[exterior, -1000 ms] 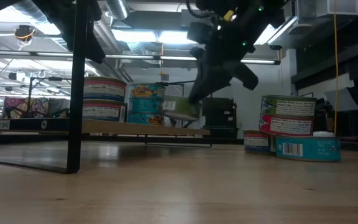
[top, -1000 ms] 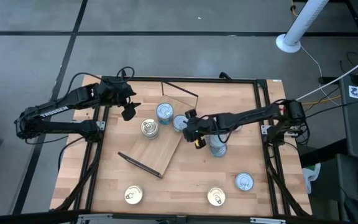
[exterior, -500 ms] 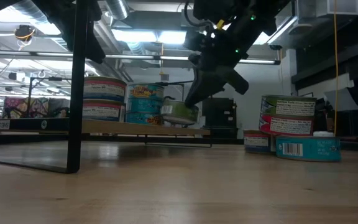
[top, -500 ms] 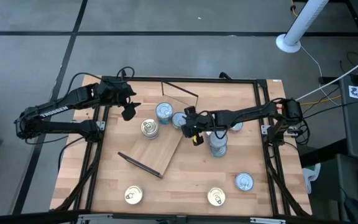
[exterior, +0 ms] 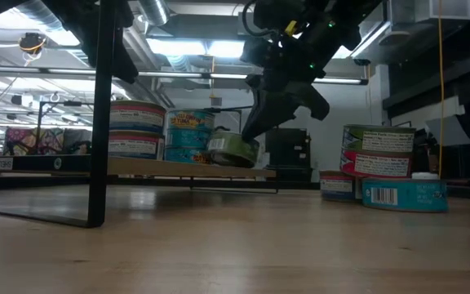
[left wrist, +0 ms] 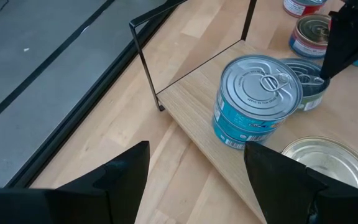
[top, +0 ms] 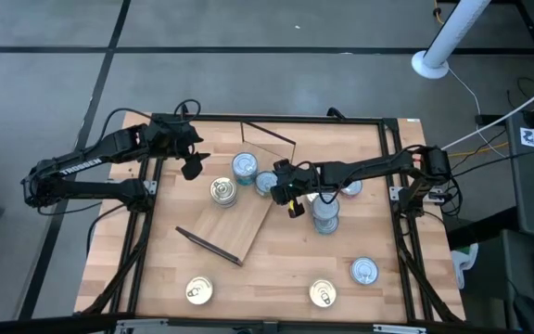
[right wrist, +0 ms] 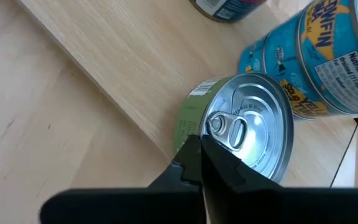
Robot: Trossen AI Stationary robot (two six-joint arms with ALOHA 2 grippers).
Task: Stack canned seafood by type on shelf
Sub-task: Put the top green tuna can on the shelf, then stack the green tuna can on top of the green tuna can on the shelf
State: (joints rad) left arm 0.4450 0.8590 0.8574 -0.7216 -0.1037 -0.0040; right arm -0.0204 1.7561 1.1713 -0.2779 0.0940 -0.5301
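Observation:
My right gripper (top: 282,186) is shut on a green-labelled tin (right wrist: 244,134) with a silver pull-tab lid. It holds the tin over the right part of the shelf, a plywood board (top: 232,225), beside a stack of two blue-labelled tins (top: 246,167). A stack of red-and-blue-labelled tins (exterior: 137,131) with a gold lid (top: 223,191) stands on the board too. My left gripper (left wrist: 194,186) hangs open above the table's far left part, touching nothing. In the low view the green tin (exterior: 233,150) is tilted just over the board (exterior: 178,167). My right gripper pinches the green tin's top rim (right wrist: 190,130) beside the pull tab, only at the fingertips. The fingers slant down from the table's right side. The tin hangs tilted below them; whether its low edge (exterior: 215,162) touches the board, I cannot tell.
Loose tins stand on the slatted table right of the board (top: 325,219) (top: 347,189) and near the front edge (top: 364,271) (top: 322,293) (top: 197,290). A dark metal frame bar (left wrist: 143,59) rises at the board's far end, and another (top: 209,245) lies at its near end.
My right gripper has carried the green tin down and toward the blue stack. The tin was clear above the board; it now hangs lower and more tilted, close against the stack and just over the board.

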